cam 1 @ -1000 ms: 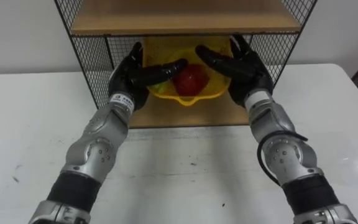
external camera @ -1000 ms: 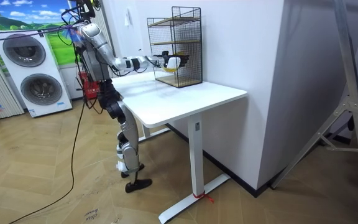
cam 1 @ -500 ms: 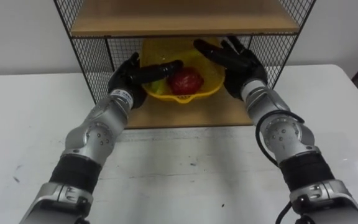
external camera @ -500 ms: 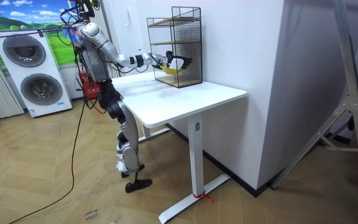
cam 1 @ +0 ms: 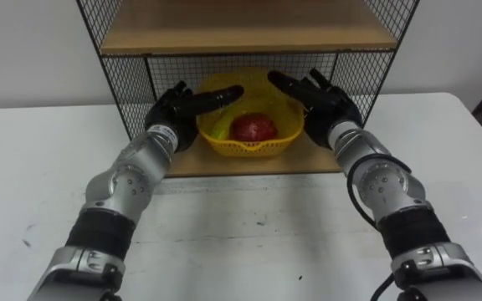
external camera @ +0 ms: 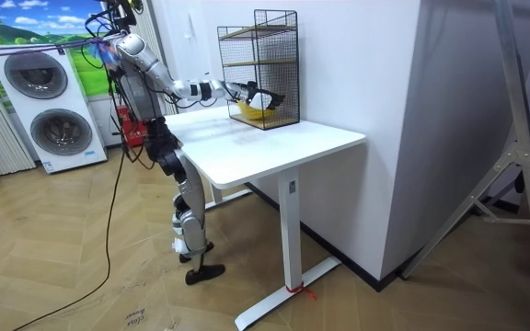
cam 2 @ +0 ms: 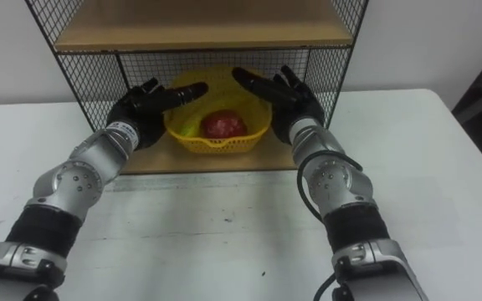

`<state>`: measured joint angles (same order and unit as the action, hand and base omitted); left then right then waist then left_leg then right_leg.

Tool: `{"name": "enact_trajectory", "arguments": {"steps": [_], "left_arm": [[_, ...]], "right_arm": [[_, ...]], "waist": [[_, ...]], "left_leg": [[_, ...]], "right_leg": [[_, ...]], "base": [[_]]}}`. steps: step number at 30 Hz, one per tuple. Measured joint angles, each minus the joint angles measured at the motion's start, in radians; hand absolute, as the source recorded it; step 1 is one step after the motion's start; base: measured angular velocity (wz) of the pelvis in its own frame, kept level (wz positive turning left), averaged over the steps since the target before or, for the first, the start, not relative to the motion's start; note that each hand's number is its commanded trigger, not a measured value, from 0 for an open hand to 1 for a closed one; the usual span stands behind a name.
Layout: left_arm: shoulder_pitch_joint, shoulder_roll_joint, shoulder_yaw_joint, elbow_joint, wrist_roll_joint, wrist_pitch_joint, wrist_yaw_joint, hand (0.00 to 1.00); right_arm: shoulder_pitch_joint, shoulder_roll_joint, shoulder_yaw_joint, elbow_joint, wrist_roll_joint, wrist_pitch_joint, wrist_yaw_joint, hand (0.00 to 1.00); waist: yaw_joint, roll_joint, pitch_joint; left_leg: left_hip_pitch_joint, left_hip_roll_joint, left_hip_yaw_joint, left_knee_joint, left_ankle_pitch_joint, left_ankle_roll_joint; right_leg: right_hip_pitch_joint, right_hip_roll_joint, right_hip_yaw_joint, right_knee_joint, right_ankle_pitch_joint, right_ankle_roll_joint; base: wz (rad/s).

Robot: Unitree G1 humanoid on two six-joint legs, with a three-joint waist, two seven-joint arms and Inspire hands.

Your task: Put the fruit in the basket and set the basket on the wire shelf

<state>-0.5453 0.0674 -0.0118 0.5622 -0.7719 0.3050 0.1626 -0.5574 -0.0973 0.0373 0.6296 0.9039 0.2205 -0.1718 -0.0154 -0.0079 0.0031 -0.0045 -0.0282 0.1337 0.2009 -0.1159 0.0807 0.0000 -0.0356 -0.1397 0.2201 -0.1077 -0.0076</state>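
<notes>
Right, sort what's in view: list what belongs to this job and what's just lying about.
Job: yellow basket, on the bottom board of the wire shelf; red fruit in it; left hand and right hand, open, either side of the basket.
Lying about: white table; washing machines, in the room view.

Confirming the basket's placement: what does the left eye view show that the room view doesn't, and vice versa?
Left eye view: red fruit in the yellow basket, left robot hand and right robot hand open beside it. Room view: the robot standing at the white table, washing machines behind it. Both: basket on the lower level of the wire shelf.
</notes>
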Motion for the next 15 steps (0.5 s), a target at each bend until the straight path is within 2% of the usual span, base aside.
{"name": "enact_trajectory", "arguments": {"steps": [4, 11, 15], "left_arm": [[0.001, 0.003, 0.001, 0.000, 0.001, 0.000, 0.000, 0.00], [0.012, 0.028, 0.010, 0.000, 0.001, 0.000, -0.006, 0.00], [0.034, 0.034, 0.012, 0.000, 0.001, 0.001, -0.005, 0.00]], "right_arm": [[0.000, -0.003, 0.000, 0.000, -0.003, 0.000, 0.001, 0.00], [0.034, -0.007, -0.033, 0.000, -0.006, 0.001, 0.014, 0.00], [0.065, -0.007, -0.045, 0.000, -0.008, 0.022, 0.021, 0.00]], "waist": [[-0.001, 0.000, 0.0003], [-0.006, 0.000, 0.0001], [-0.007, 0.000, -0.0002]], "left_leg": [[-0.003, 0.000, 0.000, 0.001, 0.000, 0.000], [-0.002, 0.000, -0.006, 0.002, 0.000, 0.000], [-0.001, 0.000, -0.012, 0.004, 0.000, 0.000]], "right_leg": [[-0.002, -0.001, -0.002, -0.001, 0.000, 0.000], [0.006, -0.001, -0.010, -0.006, 0.000, 0.000], [0.012, -0.001, -0.015, -0.014, 0.000, 0.000]], "base": [[0.00], [0.02], [0.06]]}}
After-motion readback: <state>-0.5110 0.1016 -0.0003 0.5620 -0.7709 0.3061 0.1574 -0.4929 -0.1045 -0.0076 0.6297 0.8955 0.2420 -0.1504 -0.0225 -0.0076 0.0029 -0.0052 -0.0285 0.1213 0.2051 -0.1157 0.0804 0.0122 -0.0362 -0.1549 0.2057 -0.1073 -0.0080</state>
